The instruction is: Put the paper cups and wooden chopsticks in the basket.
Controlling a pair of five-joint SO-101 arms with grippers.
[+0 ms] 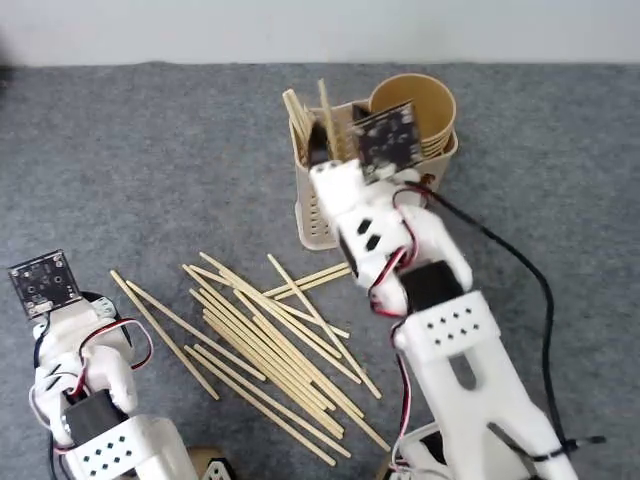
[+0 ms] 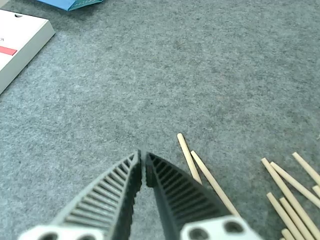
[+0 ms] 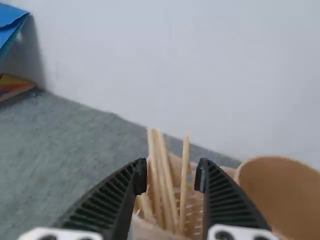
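Observation:
A beige slotted basket (image 1: 318,215) stands at the back of the table. A stack of brown paper cups (image 1: 415,105) sits in it, next to a few upright wooden chopsticks (image 1: 303,118). Many more chopsticks (image 1: 270,340) lie scattered on the grey mat in front. My right gripper (image 3: 170,176) hangs open just above the basket, and the standing chopsticks (image 3: 162,175) show between its fingers, beside a cup (image 3: 280,192). My left gripper (image 2: 144,159) is shut and empty, low over bare mat, with two chopstick ends (image 2: 197,167) just beside it.
The right arm (image 1: 420,280) stretches over the chopstick pile toward the basket. The left arm (image 1: 75,350) sits at the front left corner. A white box (image 2: 17,42) and a blue sheet (image 2: 70,3) lie beyond the left gripper. A pale wall runs behind the basket.

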